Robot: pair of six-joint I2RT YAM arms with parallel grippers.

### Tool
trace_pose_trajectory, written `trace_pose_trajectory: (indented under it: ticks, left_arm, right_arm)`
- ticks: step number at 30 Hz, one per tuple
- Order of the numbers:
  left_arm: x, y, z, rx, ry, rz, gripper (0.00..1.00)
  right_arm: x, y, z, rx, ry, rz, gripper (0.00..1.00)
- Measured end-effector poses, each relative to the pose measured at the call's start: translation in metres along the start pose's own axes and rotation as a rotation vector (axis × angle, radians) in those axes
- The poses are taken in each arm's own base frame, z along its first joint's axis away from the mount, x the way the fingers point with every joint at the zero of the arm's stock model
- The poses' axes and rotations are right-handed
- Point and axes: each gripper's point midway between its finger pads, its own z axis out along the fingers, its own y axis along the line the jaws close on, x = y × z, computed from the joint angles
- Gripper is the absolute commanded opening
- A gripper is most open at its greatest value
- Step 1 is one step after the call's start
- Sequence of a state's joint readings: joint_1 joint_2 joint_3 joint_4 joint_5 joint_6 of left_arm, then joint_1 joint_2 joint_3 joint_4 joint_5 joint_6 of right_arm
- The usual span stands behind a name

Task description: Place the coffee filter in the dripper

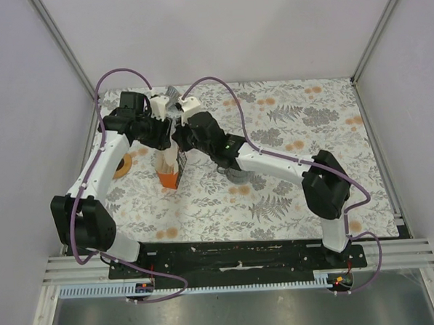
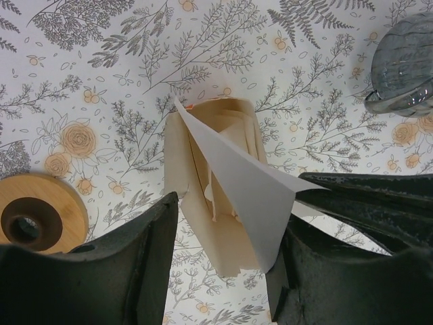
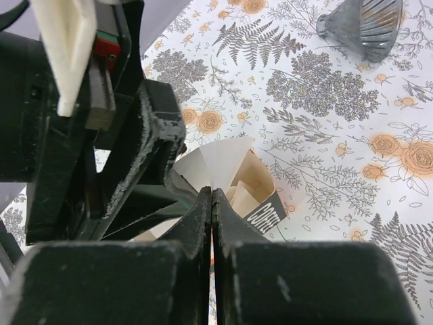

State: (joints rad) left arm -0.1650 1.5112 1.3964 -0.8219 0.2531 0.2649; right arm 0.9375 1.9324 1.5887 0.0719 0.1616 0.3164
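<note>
A cream-white coffee filter (image 2: 250,183) sticks up out of a tan and orange filter box (image 1: 169,176) that stands on the flowered table. My right gripper (image 3: 212,193) is shut on the filter's (image 3: 223,159) edge just above the box (image 3: 270,210). My left gripper (image 2: 230,227) is open, one finger on each side of the filter above the box (image 2: 223,250). Both grippers meet above the box in the top view: the left (image 1: 161,140) and the right (image 1: 178,139). The smoky-grey ribbed dripper (image 2: 402,64) lies apart on the cloth and also shows in the right wrist view (image 3: 362,24).
A round wooden lid with a dark centre (image 2: 34,217) lies on the table left of the box, also in the top view (image 1: 122,166). The two arms meet closely over the box. White walls close in the table at the back and sides.
</note>
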Motion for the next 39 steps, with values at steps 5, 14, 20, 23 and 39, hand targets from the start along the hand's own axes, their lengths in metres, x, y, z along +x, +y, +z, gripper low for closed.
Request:
trace_pose_trajectory:
  ticks: [5,14,20,23,39]
  left_arm:
    - [0.001,0.002,0.000,-0.011,0.003,0.001,0.58]
    - [0.003,0.009,-0.001,-0.038,0.011,0.000,0.62]
    - [-0.010,0.013,-0.007,-0.054,-0.022,0.006,0.65]
    - [-0.025,0.017,-0.009,-0.065,-0.062,0.015,0.65]
    - [-0.106,0.060,0.039,-0.158,-0.213,-0.102,0.64]
  right_arm:
    - [0.007,0.002,0.008,-0.019,0.025,0.030,0.00]
    - [0.043,0.004,0.021,-0.037,0.114,0.079,0.09]
    - [0.044,0.004,0.020,-0.040,0.118,0.077,0.30]
    - [0.039,0.004,0.017,-0.042,0.113,0.063,0.37]
    - [-0.065,-0.011,-0.047,-0.058,-0.087,0.001,0.45]
